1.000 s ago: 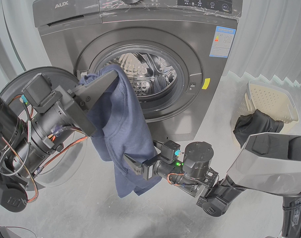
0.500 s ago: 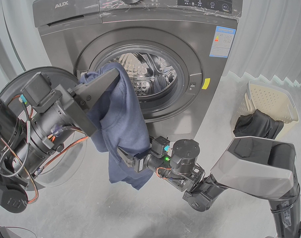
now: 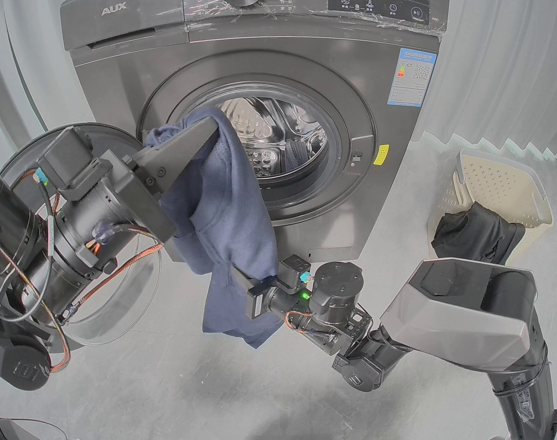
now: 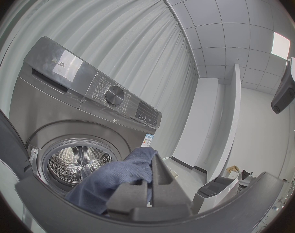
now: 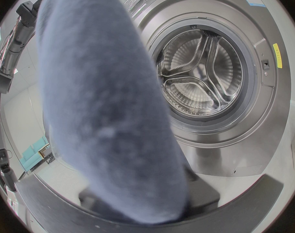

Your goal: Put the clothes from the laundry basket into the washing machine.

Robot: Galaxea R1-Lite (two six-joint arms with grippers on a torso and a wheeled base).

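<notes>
Overhanging basket (cream): dark garment

Pale curtains, grey floor

right gripper has shifted left and up, nearer the washing machine. hem of the blue garment now hangs higher off the floor, more bunched.
</notes>
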